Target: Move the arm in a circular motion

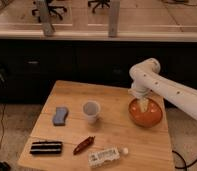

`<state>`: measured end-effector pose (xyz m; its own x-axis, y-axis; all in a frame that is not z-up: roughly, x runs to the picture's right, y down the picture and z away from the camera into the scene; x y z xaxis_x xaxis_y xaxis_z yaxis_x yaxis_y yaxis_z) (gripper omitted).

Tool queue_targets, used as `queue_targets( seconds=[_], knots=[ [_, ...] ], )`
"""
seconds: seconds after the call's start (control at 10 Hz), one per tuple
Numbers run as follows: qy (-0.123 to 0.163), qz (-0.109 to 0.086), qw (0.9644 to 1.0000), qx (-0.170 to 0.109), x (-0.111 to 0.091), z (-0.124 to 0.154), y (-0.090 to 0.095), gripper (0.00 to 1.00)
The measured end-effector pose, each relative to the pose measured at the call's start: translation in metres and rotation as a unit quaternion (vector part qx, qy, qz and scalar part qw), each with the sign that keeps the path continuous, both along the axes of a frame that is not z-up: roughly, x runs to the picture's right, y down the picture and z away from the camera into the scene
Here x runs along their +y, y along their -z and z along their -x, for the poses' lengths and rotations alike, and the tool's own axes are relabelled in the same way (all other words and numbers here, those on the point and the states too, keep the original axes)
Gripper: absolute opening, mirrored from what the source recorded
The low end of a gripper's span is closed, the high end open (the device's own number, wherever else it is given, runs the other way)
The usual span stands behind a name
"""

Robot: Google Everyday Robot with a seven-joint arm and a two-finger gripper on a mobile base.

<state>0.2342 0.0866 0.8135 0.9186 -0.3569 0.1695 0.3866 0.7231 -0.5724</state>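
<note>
The small pale cream gripper (142, 106) points down into the round orange bowl (153, 120) at the right of the light wooden tabletop (117, 95); its grasp state cannot be told. Above it, the glossy white tubular arm (164, 90) bends at a bulbous joint and runs off to the right edge. A white cup (91, 111) stands left of the bowl, apart from it.

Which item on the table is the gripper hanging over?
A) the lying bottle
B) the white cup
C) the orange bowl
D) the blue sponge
C: the arm bends down at the table's right side, and its gripper sits right over the orange bowl, well apart from the cup, sponge and bottle.
</note>
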Motion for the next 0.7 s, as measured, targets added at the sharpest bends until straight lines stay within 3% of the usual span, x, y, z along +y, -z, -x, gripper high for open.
queue_targets(
  seconds=[0.7],
  knots=[
    [0.013, -0.003, 0.9998, -0.012, -0.0060, 0.0062, -0.0080, 0.80]
  ],
)
